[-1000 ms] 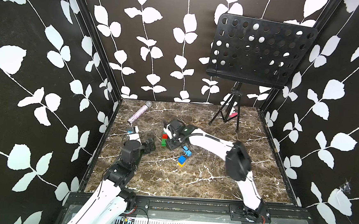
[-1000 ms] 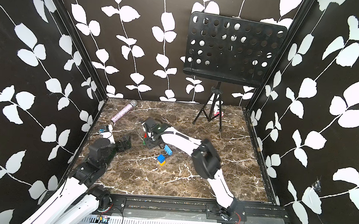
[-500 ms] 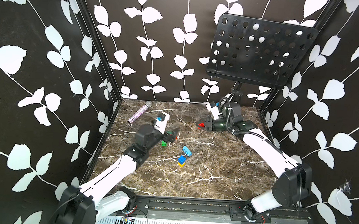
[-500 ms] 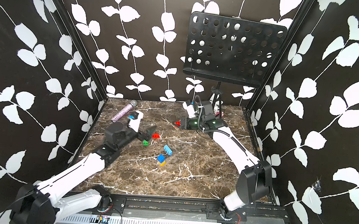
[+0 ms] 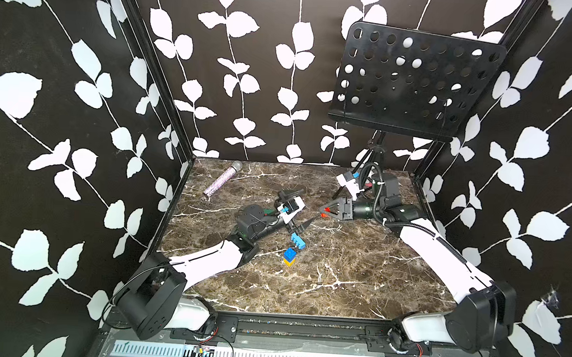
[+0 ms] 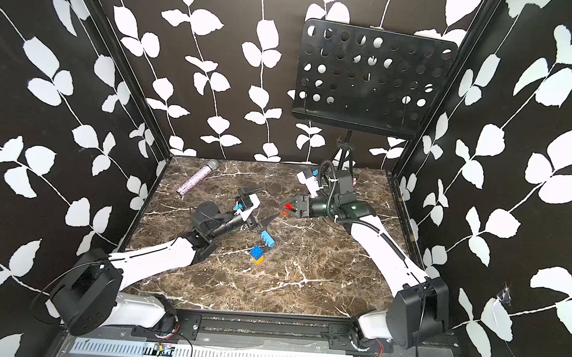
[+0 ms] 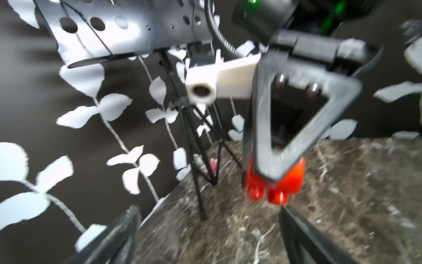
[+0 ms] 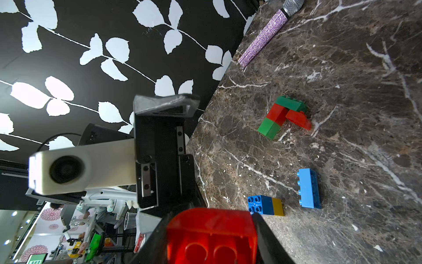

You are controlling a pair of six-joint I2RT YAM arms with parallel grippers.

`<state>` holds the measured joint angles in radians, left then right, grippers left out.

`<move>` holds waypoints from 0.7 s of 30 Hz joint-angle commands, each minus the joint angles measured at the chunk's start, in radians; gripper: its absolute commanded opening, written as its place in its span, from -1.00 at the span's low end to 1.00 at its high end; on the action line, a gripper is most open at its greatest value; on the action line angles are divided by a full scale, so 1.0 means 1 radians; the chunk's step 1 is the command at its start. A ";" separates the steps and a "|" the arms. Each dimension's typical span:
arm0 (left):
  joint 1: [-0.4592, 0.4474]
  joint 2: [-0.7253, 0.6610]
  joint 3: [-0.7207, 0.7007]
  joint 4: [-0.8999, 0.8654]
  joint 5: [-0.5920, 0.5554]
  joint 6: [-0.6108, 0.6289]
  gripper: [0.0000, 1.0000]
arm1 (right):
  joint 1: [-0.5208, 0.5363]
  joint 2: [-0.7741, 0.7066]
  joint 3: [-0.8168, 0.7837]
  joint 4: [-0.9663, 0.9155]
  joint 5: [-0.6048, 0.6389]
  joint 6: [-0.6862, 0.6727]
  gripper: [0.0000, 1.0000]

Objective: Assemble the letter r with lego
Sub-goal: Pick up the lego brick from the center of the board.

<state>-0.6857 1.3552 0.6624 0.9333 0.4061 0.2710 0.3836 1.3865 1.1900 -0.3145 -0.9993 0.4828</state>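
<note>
The right gripper point(image 5: 322, 213) is clamped on a red studded plastic brick point(image 7: 274, 180). It holds the brick clear of the brown marble tabletop point(image 5: 340, 274), toward the far right, with the studs turned to the left gripper point(image 5: 304, 207). The left gripper's jaws stand wide apart with nothing between them. In the left wrist view one of its black fingertips point(image 7: 286, 212) sits just beside the held brick's studs, but the blur hides whether they touch.

The other lego lies on the marble nearer the middle. A light blue long brick point(image 8: 308, 188) lies just beside the left gripper in both top views. Near it, a blue brick point(image 8: 260, 204) sits on a yellow brick point(image 8: 277, 206).

Further left is a small cluster. A dark green long brick point(image 8: 291, 103), a second red brick point(image 8: 277, 113) and a light green brick point(image 8: 269, 128) are joined together. An orange-red brick point(image 8: 299, 120) leans against them. In both top views the left arm point(image 5: 251, 223) covers nearly all of this cluster, leaving only a sliver of green.

A black perforated music stand point(image 5: 416, 82) rises at the far right corner. Its tripod legs point(image 7: 194, 141) stand on the marble just behind the right wrist. A purple glitter microphone with a silver head point(image 5: 221, 182) lies at the far left, well apart from the bricks.
</note>
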 commanded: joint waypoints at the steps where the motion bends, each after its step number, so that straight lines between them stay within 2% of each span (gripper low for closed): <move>1: -0.004 0.009 0.016 0.079 0.136 -0.073 0.79 | 0.000 -0.022 -0.004 0.039 -0.033 -0.009 -0.02; 4: -0.006 0.016 0.030 -0.009 0.226 -0.060 0.74 | 0.001 -0.019 -0.007 0.058 -0.040 0.003 -0.02; 7: -0.009 0.014 0.022 -0.037 0.236 -0.050 0.69 | 0.001 -0.017 -0.008 0.086 -0.051 0.022 -0.02; 12: -0.008 0.028 0.012 0.003 0.150 -0.050 0.67 | 0.010 -0.004 -0.006 0.101 -0.060 0.031 -0.02; 15: -0.008 0.068 0.018 0.089 0.105 -0.086 0.61 | 0.026 0.003 -0.009 0.097 -0.064 0.013 -0.02; 21: -0.008 0.148 0.040 0.202 0.111 -0.151 0.40 | 0.050 0.009 -0.011 0.091 -0.059 -0.009 -0.02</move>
<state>-0.6930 1.4925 0.6716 1.0328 0.5190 0.1688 0.4255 1.3884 1.1843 -0.2573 -1.0340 0.5003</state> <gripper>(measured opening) 0.711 0.492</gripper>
